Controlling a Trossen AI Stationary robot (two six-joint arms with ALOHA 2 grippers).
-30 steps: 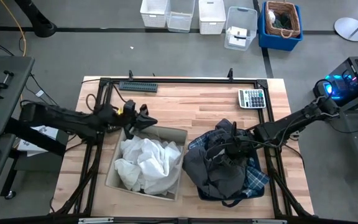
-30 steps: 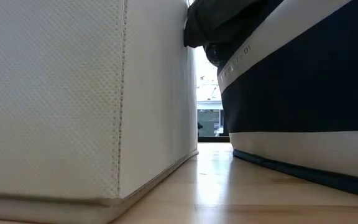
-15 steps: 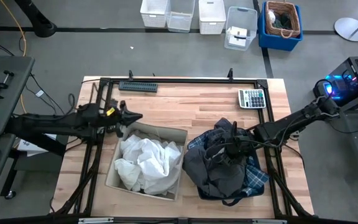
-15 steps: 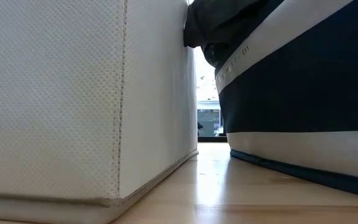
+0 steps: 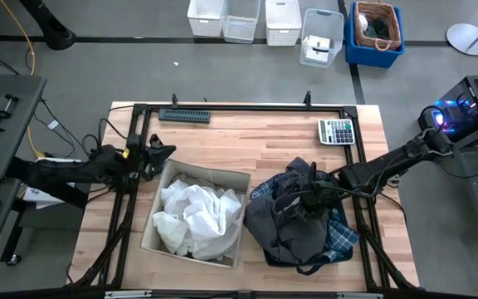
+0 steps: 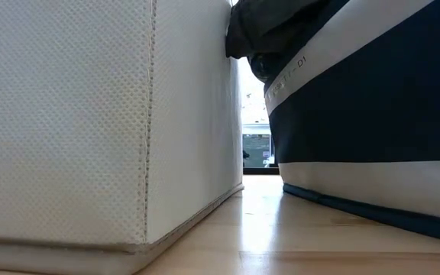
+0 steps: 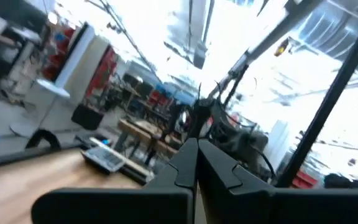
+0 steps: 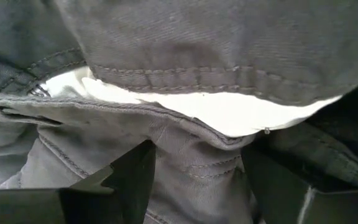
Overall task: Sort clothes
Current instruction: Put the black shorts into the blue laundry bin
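Note:
The white garment (image 5: 196, 218) lies crumpled in the beige bin (image 5: 232, 178) at the table's near left. The dark grey garment (image 5: 285, 228) lies heaped over the plaid shirt (image 5: 343, 237) on the navy bin (image 6: 373, 114). One fold of it hangs over the bin's rim in the low view (image 6: 266, 30). My right gripper (image 5: 309, 199) is open and stands down in the dark grey garment (image 8: 185, 56). My left gripper (image 5: 163, 153) is shut and empty beside the beige bin's far left corner. I cannot make out a beige-tan garment. My right gripper has its two open fingers (image 8: 135, 177) sunk among the folds of the dark grey garment, with a seamed ridge of the cloth (image 8: 194, 165) between them. The fingers come from above, slanting in from the table's right. The garment lies slack on the heap.
A calculator (image 5: 336, 130) lies at the far right of the table and a dark strip (image 5: 184, 115) at the far left. Black frame rails (image 5: 247, 107) run around the table. A narrow gap (image 6: 254, 153) separates the two bins.
My left gripper has drawn back from over the beige bin's far edge toward the table's left edge. My right gripper and the clothes have kept still.

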